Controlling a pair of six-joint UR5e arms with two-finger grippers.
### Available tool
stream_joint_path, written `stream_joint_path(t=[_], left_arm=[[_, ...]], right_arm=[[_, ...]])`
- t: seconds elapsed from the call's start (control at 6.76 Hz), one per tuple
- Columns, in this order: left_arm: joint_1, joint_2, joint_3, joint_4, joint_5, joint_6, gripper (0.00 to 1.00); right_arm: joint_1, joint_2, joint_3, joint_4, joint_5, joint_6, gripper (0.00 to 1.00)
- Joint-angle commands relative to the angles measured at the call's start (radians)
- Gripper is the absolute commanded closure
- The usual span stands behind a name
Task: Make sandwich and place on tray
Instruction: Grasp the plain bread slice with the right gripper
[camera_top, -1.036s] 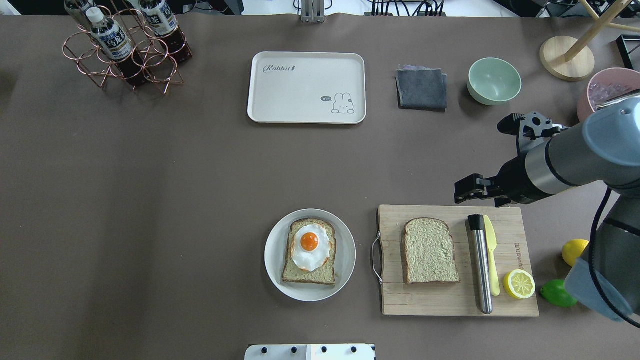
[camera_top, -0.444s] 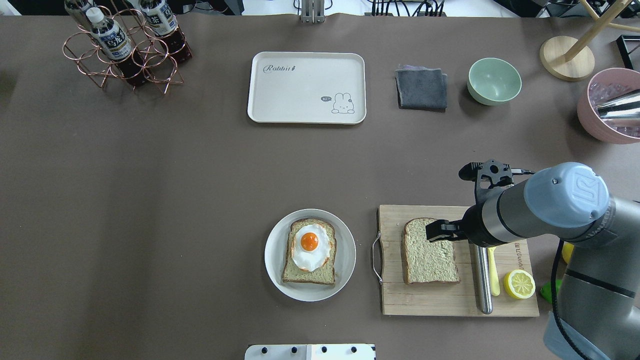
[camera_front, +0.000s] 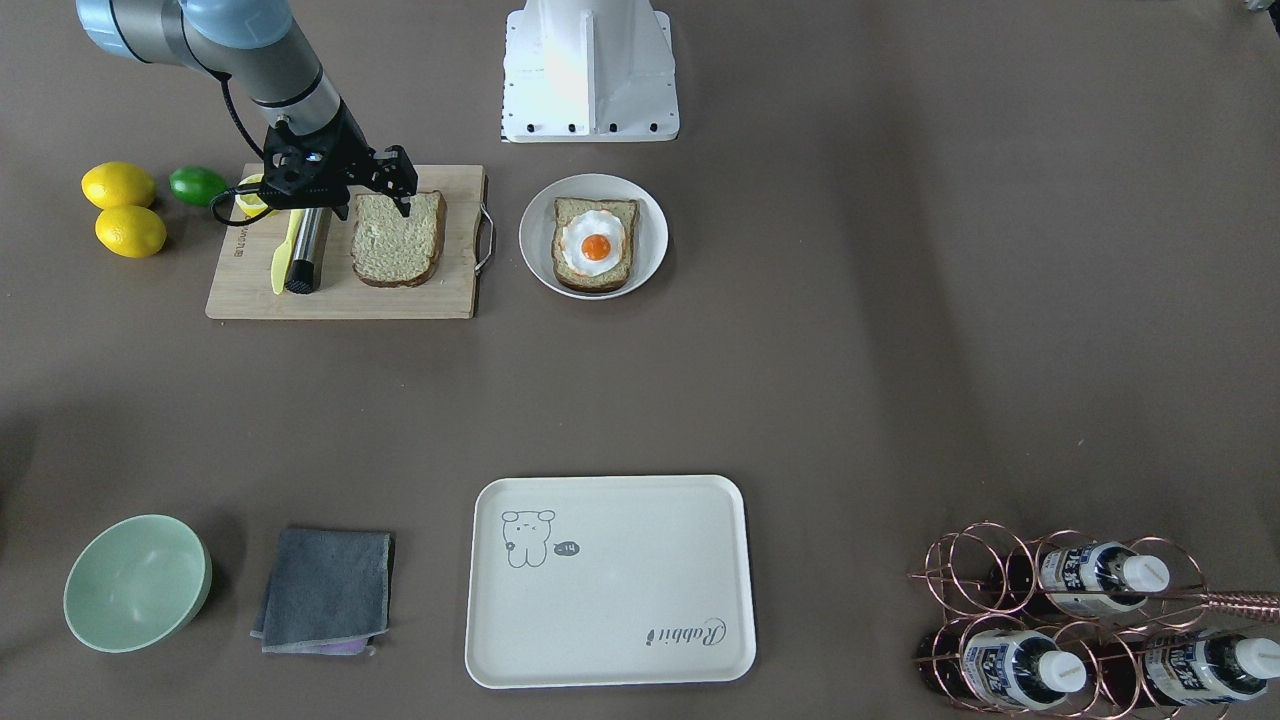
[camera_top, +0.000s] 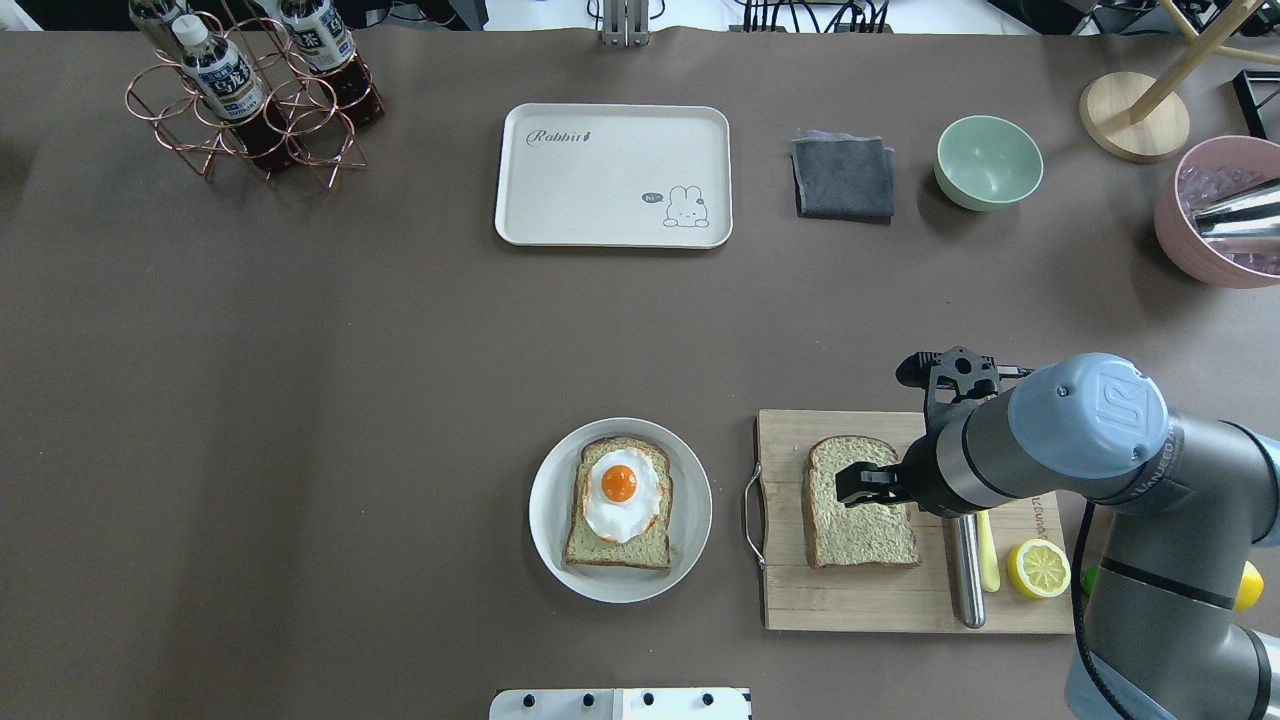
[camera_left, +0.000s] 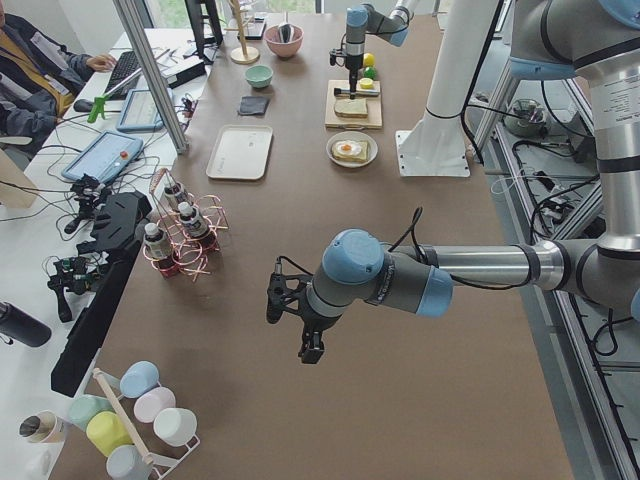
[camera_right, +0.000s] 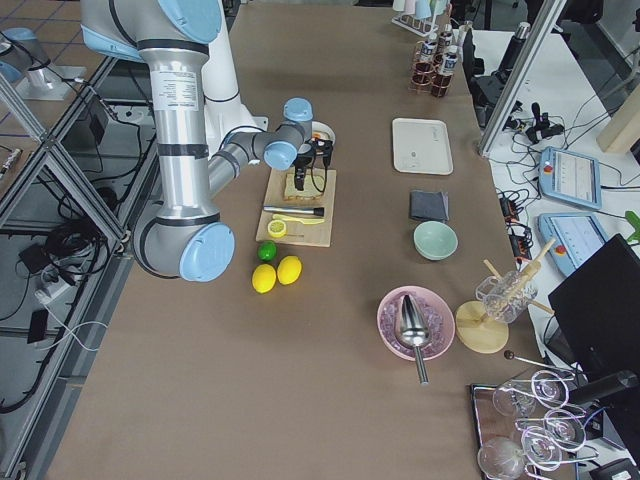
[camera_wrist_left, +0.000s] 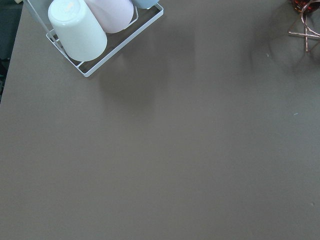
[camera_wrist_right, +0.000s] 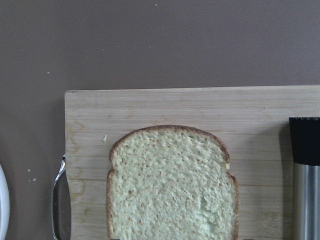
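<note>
One slice of wholegrain bread (camera_top: 860, 510) lies flat on the bamboo cutting board (camera_top: 850, 600); it also shows in the right wrist view (camera_wrist_right: 172, 185). A second slice with the fried egg (camera_top: 620, 490) on top sits on a round white plate (camera_top: 692, 535). The cream tray (camera_top: 600, 180) stands empty at the far side. My right gripper (camera_top: 858, 483) hovers over the board slice, open and empty, as the front view (camera_front: 385, 195) shows. My left gripper (camera_left: 292, 320) hangs over bare table far off to the left; it is open and empty.
A steel rod (camera_top: 963, 560), a yellow knife (camera_top: 985, 540) and a lemon half (camera_top: 1038, 568) lie on the board beside the slice. A grey cloth (camera_top: 844, 178), green bowl (camera_top: 988, 160), pink bowl (camera_top: 1215, 215) and bottle rack (camera_top: 250, 100) stand at the back. Lemons (camera_front: 120, 185) and a lime (camera_front: 198, 184) lie by the board.
My right arm has swung from beyond the board's far right corner to over the bread slice on the board. Bread, egg, plate and tray have not moved.
</note>
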Motion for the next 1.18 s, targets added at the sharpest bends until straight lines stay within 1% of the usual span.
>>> stream_joint_path(t=[0.0,0.3,0.44,0.59,0.74,0.89,1.04], left_arm=[[-0.002,0.000,-0.003,0.002,-0.001,-0.001,0.03],[-0.002,0.000,-0.003,0.000,0.000,-0.001,0.03],[-0.003,0.000,-0.004,0.002,0.000,-0.001,0.03],[-0.003,0.000,-0.004,0.000,-0.001,-0.001,0.03],[-0.003,0.000,-0.006,0.000,-0.001,-0.001,0.03],[-0.005,0.000,-0.007,0.000,-0.001,-0.001,0.03],[-0.005,0.000,-0.007,0.000,-0.001,-0.001,0.03]], right_arm=[[-0.001,-0.031,-0.043,0.116,0.010,0.005,0.18],[-0.001,-0.031,-0.077,0.141,0.007,0.005,0.21],[0.001,-0.031,-0.080,0.141,0.007,0.005,0.25],[0.001,-0.031,-0.079,0.141,0.009,0.005,0.31],[0.001,-0.031,-0.078,0.141,0.009,0.005,0.45],[0.001,-0.032,-0.078,0.141,0.009,0.005,0.69],[0.001,-0.032,-0.078,0.141,0.009,0.005,0.85]])
